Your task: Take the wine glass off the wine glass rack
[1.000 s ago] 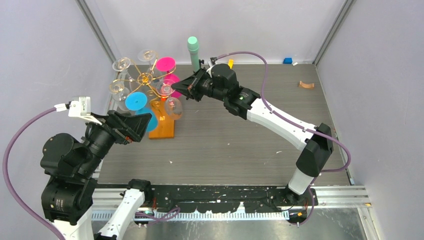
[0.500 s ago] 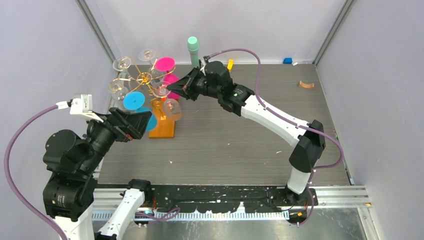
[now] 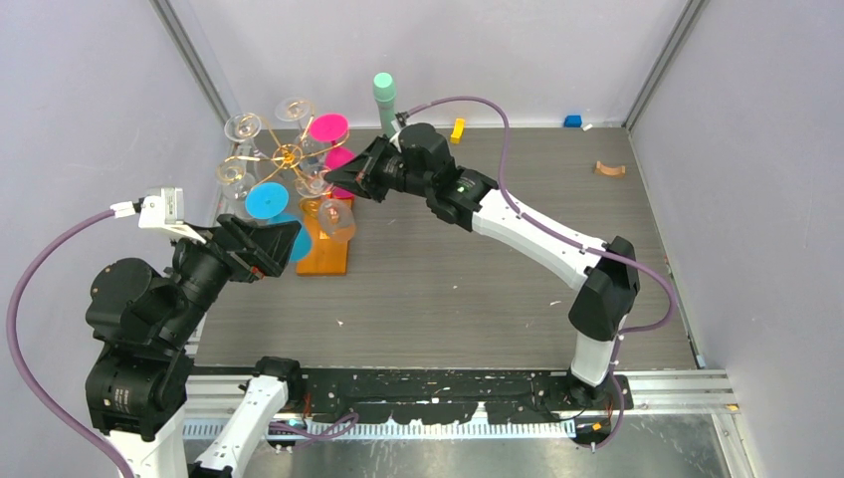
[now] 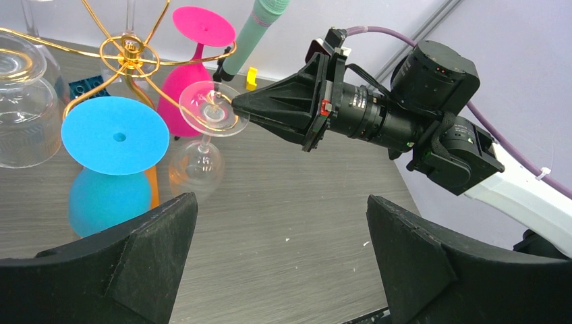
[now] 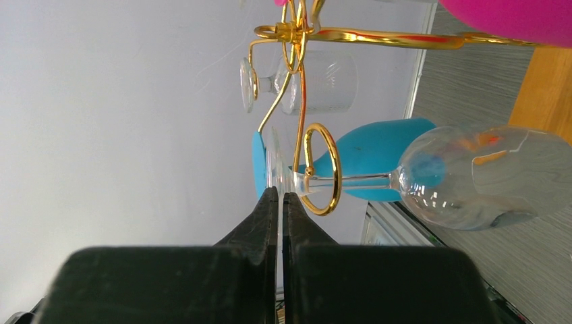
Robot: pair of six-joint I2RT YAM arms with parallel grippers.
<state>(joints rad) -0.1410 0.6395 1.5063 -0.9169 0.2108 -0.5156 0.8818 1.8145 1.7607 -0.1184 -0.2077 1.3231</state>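
The gold wire wine glass rack point(image 3: 289, 154) stands on its orange base point(image 3: 323, 254) at the back left. A clear wine glass point(image 3: 336, 217) hangs upside down from it. Its stem runs through a gold ring point(image 5: 322, 169), with the bowl point(image 5: 472, 175) below. My right gripper point(image 3: 343, 177) is shut on the rim of the glass's foot point(image 4: 212, 108), and the thin disc sits edge-on between the fingertips point(image 5: 270, 202). Nearer the front, my left gripper point(image 4: 280, 223) is open and empty, facing the rack.
Also on the rack hang a blue glass point(image 3: 271, 202), a pink glass point(image 3: 329, 127) and other clear glasses point(image 3: 242, 127). A mint-green cylinder point(image 3: 384, 100) stands behind the right gripper. A yellow block point(image 3: 458, 127), a blue block point(image 3: 572, 121) and a brown piece point(image 3: 609, 169) lie at the back.
The right arm has pushed left towards the rack's centre, carrying the clear glass's foot with it, and the bowl has swung left. The left arm has shifted only slightly.
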